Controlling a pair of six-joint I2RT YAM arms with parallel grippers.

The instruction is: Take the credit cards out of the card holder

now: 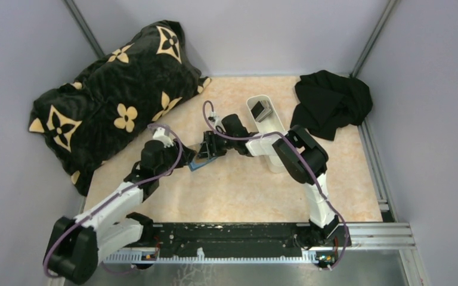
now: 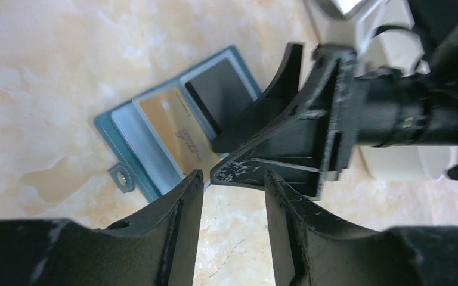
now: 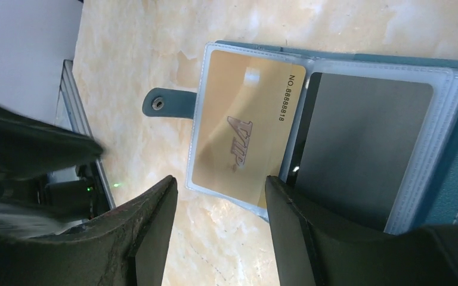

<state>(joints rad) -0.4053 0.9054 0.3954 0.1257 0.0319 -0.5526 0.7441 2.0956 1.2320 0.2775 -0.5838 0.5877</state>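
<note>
The teal-blue card holder (image 1: pixel 199 162) lies open on the table between both grippers. In the right wrist view its clear sleeves (image 3: pixel 447 107) show a gold credit card (image 3: pixel 244 131) and a dark grey credit card (image 3: pixel 358 149). My right gripper (image 3: pixel 220 182) is open just above the holder's edge, one finger over the seam between the two cards and the other over bare table. My left gripper (image 2: pixel 234 179) is open too, nothing between its fingers, its left finger at the card holder's (image 2: pixel 149 134) near edge. The right gripper's fingers (image 2: pixel 286 131) reach over the gold card (image 2: pixel 179 128).
A long white tray (image 1: pixel 268 128) stands behind the right arm with dark grey cards (image 1: pixel 261 111) in its far end. A black cloth (image 1: pixel 331 101) is heaped at the back right. A black flowered cushion (image 1: pixel 113 101) fills the back left.
</note>
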